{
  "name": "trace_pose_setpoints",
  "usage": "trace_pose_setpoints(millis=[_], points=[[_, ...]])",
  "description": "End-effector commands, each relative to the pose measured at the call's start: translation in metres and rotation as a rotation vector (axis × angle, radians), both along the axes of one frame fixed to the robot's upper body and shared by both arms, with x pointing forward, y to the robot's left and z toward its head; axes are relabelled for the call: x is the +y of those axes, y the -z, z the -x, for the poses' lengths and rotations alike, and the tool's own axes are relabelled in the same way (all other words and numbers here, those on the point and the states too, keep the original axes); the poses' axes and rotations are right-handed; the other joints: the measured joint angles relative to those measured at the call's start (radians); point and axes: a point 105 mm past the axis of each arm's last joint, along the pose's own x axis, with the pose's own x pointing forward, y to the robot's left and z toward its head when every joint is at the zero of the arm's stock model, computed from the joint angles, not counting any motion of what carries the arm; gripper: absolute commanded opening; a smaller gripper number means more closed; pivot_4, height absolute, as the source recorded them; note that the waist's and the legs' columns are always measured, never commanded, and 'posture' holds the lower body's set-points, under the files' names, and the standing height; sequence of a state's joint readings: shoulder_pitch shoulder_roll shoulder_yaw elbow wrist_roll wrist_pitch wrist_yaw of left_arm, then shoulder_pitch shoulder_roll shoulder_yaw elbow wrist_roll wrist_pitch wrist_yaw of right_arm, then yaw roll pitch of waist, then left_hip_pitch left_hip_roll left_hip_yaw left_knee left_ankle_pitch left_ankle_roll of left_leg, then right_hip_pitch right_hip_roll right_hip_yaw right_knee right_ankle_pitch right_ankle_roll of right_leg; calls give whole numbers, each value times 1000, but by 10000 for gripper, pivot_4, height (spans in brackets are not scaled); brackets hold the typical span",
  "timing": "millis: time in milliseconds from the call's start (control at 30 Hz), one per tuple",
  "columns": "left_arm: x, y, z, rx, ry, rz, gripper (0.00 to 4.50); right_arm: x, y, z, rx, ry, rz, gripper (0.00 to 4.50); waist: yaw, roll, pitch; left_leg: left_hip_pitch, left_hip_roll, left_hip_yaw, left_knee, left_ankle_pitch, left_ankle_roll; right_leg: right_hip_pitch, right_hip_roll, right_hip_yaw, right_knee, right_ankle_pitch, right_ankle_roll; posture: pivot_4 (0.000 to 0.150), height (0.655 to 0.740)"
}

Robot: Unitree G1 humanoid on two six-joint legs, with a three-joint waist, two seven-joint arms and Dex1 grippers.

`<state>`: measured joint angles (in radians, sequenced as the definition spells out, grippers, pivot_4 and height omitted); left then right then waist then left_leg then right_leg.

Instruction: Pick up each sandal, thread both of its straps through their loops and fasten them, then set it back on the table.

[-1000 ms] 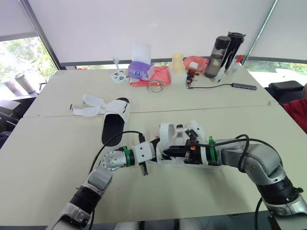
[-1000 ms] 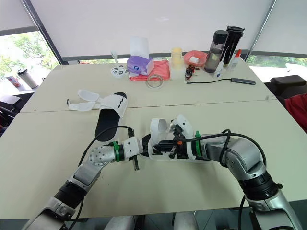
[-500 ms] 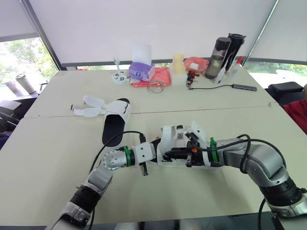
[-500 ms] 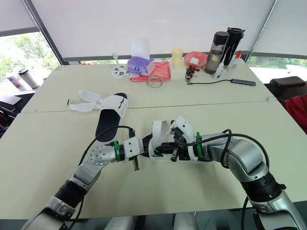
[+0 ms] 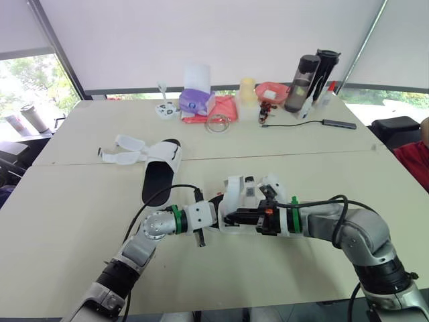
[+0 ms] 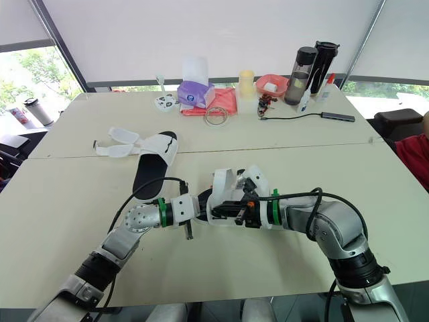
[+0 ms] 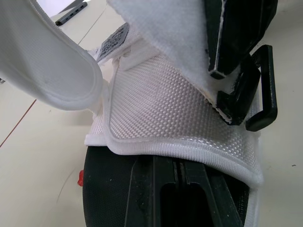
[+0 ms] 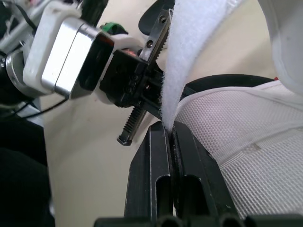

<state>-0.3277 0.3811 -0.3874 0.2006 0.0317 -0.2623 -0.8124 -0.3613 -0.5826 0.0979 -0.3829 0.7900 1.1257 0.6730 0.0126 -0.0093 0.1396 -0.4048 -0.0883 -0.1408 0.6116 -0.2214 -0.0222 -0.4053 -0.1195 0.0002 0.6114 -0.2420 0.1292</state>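
Note:
One white sandal with a black sole (image 5: 249, 204) sits low over the table's middle, held between both grippers. My left gripper (image 5: 216, 205) is shut on the sole's edge (image 7: 142, 189) at one end. My right gripper (image 5: 227, 218) is shut on a white strap (image 8: 189, 66) of that sandal, right next to the left gripper; a black loop (image 7: 262, 90) hangs beside its fingers (image 7: 236, 33). The other sandal (image 5: 161, 169) lies on the table to the far left, its two straps (image 5: 124, 149) spread open.
Along the far edge stand a purple tissue box (image 5: 195, 100), a red cloth (image 5: 219, 107), a yellow cup (image 5: 248, 88), a red bowl (image 5: 272, 90), two dark bottles (image 5: 300, 79) and a cable (image 5: 315, 122). A person's red sleeve (image 5: 420, 158) shows at the right edge.
My right gripper has edged a little toward the left gripper with the strap in it. The left arm and the far sandal have stayed put.

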Motion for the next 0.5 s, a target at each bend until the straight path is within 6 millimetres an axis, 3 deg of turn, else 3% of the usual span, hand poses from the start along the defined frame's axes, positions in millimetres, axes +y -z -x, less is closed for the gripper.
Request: trace_pose_setpoints(millis=[33,300,500], points=[[22,42,5,127,-52,-135,0,0,3,4,53,-6,-9,488,0,0,0,0,0,0,0,0,0,0,0,0,0,0,0,1500,7400],[22,43,5,130,-55,-133,0,-2,5,13,88,-50,-5,488,0,1,1,0,0,0,0,0,0,0,0,0,0,-1,2,1500,7400],[22,42,5,129,-58,-130,0,-9,22,11,34,-59,128,488,0,1,1,0,0,0,0,0,0,0,0,0,0,-2,3,1500,7400]])
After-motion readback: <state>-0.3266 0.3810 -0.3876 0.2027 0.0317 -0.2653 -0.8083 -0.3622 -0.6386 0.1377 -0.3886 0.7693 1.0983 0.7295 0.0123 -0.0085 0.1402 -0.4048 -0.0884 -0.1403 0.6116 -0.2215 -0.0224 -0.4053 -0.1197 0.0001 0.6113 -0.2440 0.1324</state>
